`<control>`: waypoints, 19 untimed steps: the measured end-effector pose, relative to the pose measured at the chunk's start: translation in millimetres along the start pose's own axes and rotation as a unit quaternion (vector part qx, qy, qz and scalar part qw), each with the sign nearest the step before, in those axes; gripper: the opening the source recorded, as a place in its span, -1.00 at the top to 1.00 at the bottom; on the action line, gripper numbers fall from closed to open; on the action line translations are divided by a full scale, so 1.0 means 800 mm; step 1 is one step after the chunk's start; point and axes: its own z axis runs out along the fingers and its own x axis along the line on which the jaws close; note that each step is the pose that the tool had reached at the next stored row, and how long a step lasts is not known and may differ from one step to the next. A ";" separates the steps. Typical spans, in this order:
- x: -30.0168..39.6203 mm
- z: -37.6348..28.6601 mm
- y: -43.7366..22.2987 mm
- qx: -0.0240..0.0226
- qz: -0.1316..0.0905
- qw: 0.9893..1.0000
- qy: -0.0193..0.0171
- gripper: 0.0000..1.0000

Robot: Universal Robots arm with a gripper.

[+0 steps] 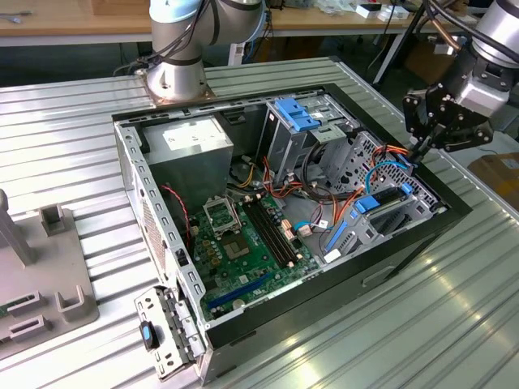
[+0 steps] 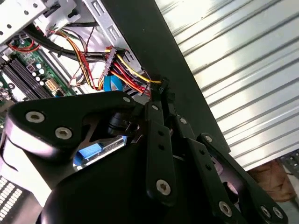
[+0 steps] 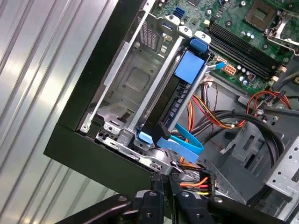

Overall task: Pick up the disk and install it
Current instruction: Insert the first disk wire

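Observation:
The disk (image 1: 388,209) is a dark slab with blue rails and a blue end tab, standing on edge in the drive bay at the case's corner on the exterior view's right. In the first wrist view the disk (image 3: 175,100) sits between the bay's metal walls, with a blue flat cable (image 3: 187,140) at its end. My gripper (image 1: 419,152) hangs just above and behind that bay, over the case's rim. Its black fingers (image 3: 156,189) are nearly shut, with something thin between them, close to a bundle of red, yellow and black wires (image 3: 196,181). In the second wrist view the gripper (image 2: 158,100) points at the same wire bundle (image 2: 124,70).
The open computer case (image 1: 268,312) lies on a ribbed metal table (image 1: 422,324). Inside are a green motherboard (image 1: 243,239), a power supply (image 1: 190,144) and an upright cage with a blue latch (image 1: 296,113). A grey fixture (image 1: 45,279) stands at the exterior view's left, the arm's base (image 1: 174,77) behind the case.

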 end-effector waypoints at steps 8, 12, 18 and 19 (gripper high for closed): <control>0.0000 0.0005 0.0001 0.000 0.061 0.998 0.006 0.65; -0.0026 0.0001 0.0048 0.000 0.061 0.998 0.005 0.65; -0.0071 0.0003 0.0133 -0.001 0.074 0.997 0.007 0.65; -0.0071 0.0004 0.0134 -0.001 0.079 0.997 0.007 0.65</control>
